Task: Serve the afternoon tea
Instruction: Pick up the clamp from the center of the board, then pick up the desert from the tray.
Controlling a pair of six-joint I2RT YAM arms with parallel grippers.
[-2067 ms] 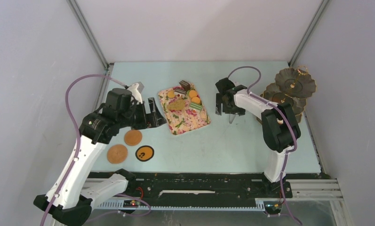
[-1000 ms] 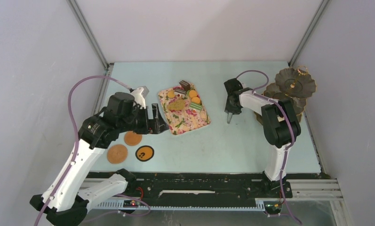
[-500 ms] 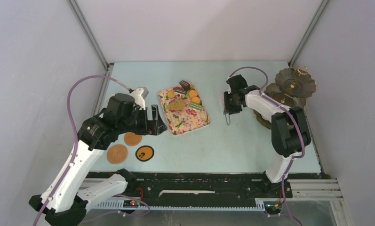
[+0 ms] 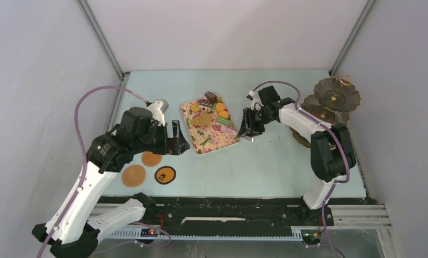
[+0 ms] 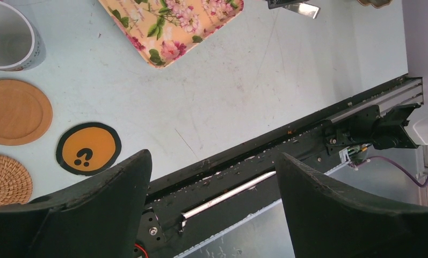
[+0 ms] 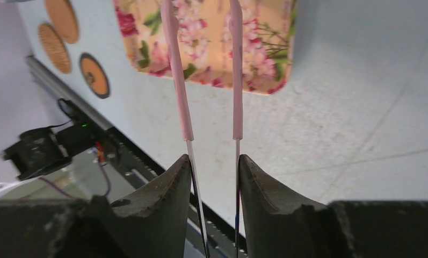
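Observation:
The afternoon tea treats [image 4: 211, 110], cake slices, macarons and biscuits, lie on the far half of a floral tray [image 4: 207, 141]. The dark scalloped stand [image 4: 332, 99] rises at the far right. My right gripper [image 4: 247, 129] hovers at the tray's right edge, shut on pink tongs [image 6: 180, 97] whose two arms point over the tray [image 6: 265, 54]. My left gripper [image 5: 211, 158] is open and holds nothing, just left of the tray. A mug [image 5: 7, 35] stands beside a wooden coaster [image 5: 15, 112], a black-orange coaster [image 5: 88, 148] and a woven coaster [image 5: 5, 180].
The three coasters [image 4: 151, 158] sit at the near left of the table, below my left arm. The black base rail [image 4: 227, 209] runs along the near edge. Grey walls close in the back and both sides.
My right gripper has swung left from beside the stand to the tray's right edge, carrying the tongs. The left arm has barely moved.

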